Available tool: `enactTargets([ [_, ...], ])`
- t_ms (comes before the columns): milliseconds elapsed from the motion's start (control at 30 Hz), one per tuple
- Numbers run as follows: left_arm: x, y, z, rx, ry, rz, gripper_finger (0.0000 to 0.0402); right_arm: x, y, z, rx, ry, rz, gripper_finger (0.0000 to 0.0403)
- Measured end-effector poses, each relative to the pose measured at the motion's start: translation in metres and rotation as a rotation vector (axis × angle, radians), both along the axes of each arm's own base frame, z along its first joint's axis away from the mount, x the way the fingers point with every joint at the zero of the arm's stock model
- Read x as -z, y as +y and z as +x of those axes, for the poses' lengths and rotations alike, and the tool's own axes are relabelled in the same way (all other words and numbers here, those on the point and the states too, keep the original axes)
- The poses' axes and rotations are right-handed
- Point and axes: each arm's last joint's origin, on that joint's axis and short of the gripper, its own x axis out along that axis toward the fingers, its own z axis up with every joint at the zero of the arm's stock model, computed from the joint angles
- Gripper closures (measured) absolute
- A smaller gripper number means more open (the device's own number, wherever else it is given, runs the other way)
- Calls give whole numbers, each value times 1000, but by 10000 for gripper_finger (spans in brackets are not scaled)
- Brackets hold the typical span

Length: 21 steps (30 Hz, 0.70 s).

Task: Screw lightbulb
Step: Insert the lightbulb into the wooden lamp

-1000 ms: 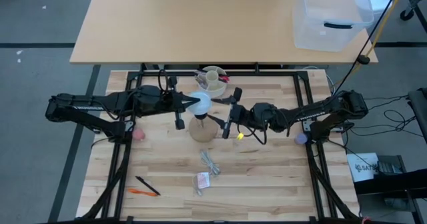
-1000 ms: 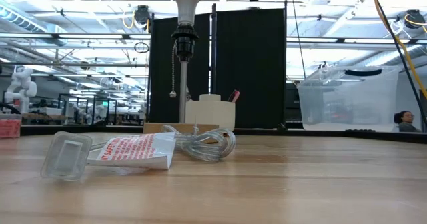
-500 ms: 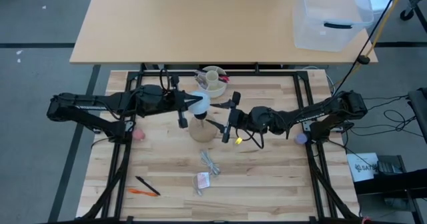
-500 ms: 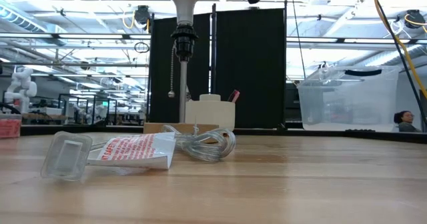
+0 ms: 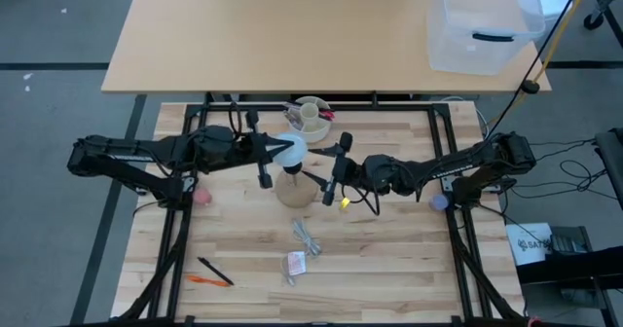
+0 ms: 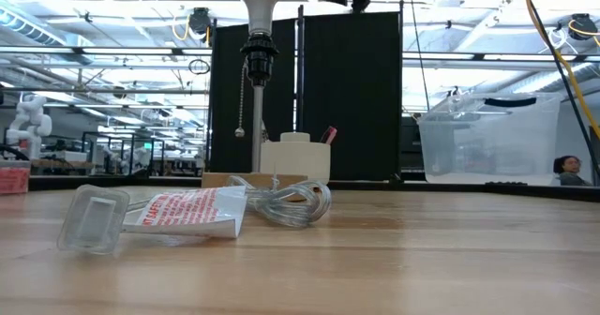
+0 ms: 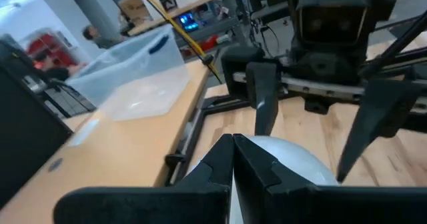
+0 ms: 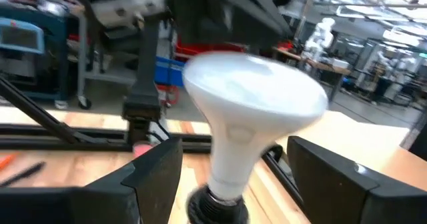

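Left arm: reaching level across the slatted wooden bench (image 5: pixel 380 259) from its left side, its claw (image 5: pixel 275 152) sitting at the dome of the white frosted lightbulb (image 5: pixel 291 150). In the left wrist view the two dark fingers (image 7: pixel 257 167) are lying almost together, only a thin slit between them, over the dome (image 7: pixel 293 161); whether they are gripping it cannot be told.

Right arm: stretching in from the bench's right side, its claw (image 5: pixel 336 171) standing just beside the lightbulb on the opposite side. In the right wrist view its two dark fingers (image 8: pixel 157 171) are spread wide, one on each side of the bulb's tapering neck (image 8: pixel 233 164) and apart from it, holding nothing.

Lightbulb: standing upright near the bench's middle, its neck seated in the black socket (image 6: pixel 258 51) on top of a thin metal pole on the tan flat, round wooden base (image 5: pixel 295 189).

High view only: cream round cup with pens (image 5: pixel 311 116) behind the bulb; black pen and orange pen (image 5: pixel 212 274) near the front left corner; clear lidded plastic bin (image 5: pixel 487 20) on the separate tan table (image 5: pixel 273 35) beyond.

Low view only: a ball chain (image 6: pixel 247 99) hanging from the socket; coiled clear cord (image 6: pixel 286 201) and a red-printed blister pack (image 6: pixel 155 214) lying in the foreground, claws largely cut off at the picture's upper edge.
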Motion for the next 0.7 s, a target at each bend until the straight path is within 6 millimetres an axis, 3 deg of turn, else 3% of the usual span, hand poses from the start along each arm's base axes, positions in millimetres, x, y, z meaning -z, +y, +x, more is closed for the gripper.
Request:
enactTargets([
  [200, -12, 0, -16, -48, -47, 17, 385, 2, -1, 0, 23, 23, -10, 140],
  [333, -17, -2, -38, -53, -33, -29, 385, 4, -2, 0, 43, 50, -13, 140],
  [500, -11, -5, -63, -80, 39, -171, 385, 5, -5, 0, 46, 64, -13, 140],
  [700, 6, -15, -66, -156, 20, -163, 387, 14, -11, -1, 71, 157, -26, 140],
])
